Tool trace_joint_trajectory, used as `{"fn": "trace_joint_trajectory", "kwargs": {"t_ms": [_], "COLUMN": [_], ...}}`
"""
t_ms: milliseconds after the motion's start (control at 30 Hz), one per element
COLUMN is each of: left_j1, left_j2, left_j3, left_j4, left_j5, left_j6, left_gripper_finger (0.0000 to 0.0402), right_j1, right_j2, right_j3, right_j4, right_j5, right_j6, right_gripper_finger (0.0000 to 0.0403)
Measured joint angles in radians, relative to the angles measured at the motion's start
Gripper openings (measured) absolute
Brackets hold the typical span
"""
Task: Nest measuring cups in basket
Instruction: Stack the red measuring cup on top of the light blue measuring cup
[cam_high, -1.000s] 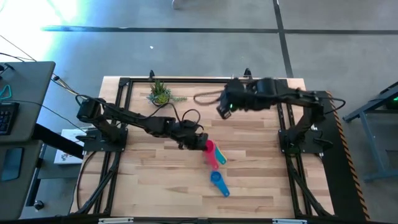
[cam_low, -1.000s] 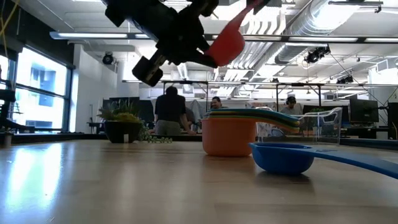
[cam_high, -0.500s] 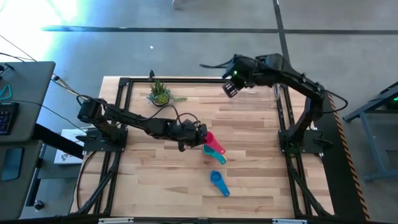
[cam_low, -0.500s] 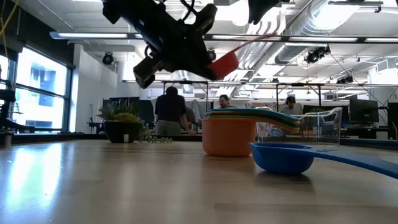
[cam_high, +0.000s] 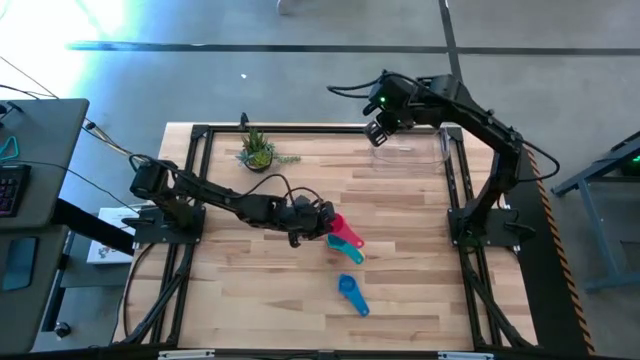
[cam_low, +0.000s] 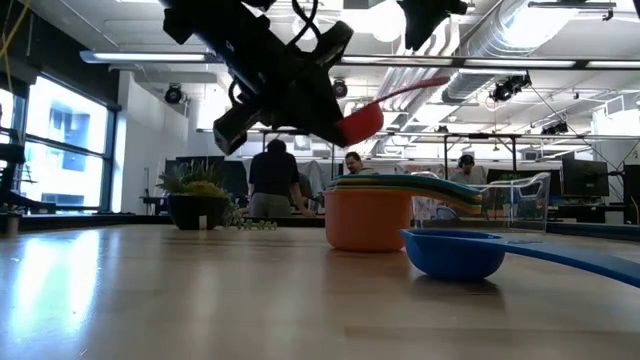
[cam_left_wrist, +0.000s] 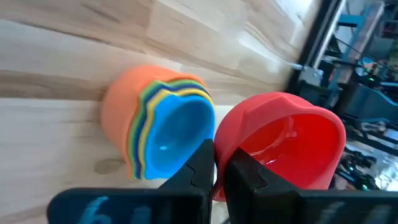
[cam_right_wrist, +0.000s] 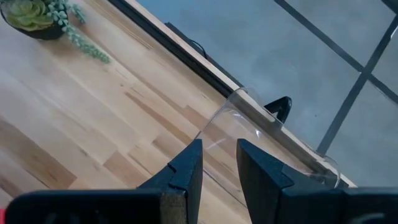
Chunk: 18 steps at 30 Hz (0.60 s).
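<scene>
Holding a red cup (cam_left_wrist: 283, 146) just above and beside the nested stack (cam_left_wrist: 155, 140), the left gripper (cam_high: 322, 217) works mid-table while the right gripper (cam_high: 380, 128) hangs over the clear basket (cam_high: 415, 150) at the far edge.

The left fingers (cam_left_wrist: 202, 165) are clenched on the red cup's rim, the cup tilted in the air with its handle angled up in the low view (cam_low: 362, 122). The stack sits on the table (cam_high: 400, 260), orange cup outermost, blue innermost, its handles fanned out; in the high view a teal handle (cam_high: 350, 243) shows beside the pink-red cup. A lone blue cup (cam_high: 350, 293) lies nearer the front edge, well apart from the basket. The right fingers (cam_right_wrist: 186, 165) stand slightly parted, gripping nothing, the basket's rim (cam_right_wrist: 261, 121) past them. A potted plant (cam_high: 257, 150) stands at the far left of the table. People (cam_low: 272, 180) stand in the room behind.
</scene>
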Motion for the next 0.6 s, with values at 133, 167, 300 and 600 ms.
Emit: {"fn": "trace_joint_trajectory", "kwargs": {"t_ms": [133, 167, 300, 600], "left_j1": [-0.009, -0.012, -0.028, -0.044], "left_j2": [0.021, 0.026, 0.068, 0.143], "left_j3": [-0.001, -0.001, 0.024, 0.12], "left_j4": [0.03, 0.048, 0.05, 0.039], "left_j5": [0.01, 0.016, 0.035, 0.046], "left_j6": [0.001, 0.0, 0.001, 0.063], "left_gripper_finger": [0.001, 0.001, 0.001, 0.001], "right_j1": [-0.002, -0.002, -0.002, -0.001], "right_j2": [0.0, 0.0, 0.0, 0.0], "right_j3": [0.0, 0.0, 0.0, 0.0], "right_j4": [0.0, 0.0, 0.0, 0.0], "right_j5": [0.001, 0.001, 0.001, 0.001], "right_j6": [-0.001, -0.001, -0.001, 0.012], "right_gripper_finger": [0.0092, 0.0092, 0.0092, 0.0092]}}
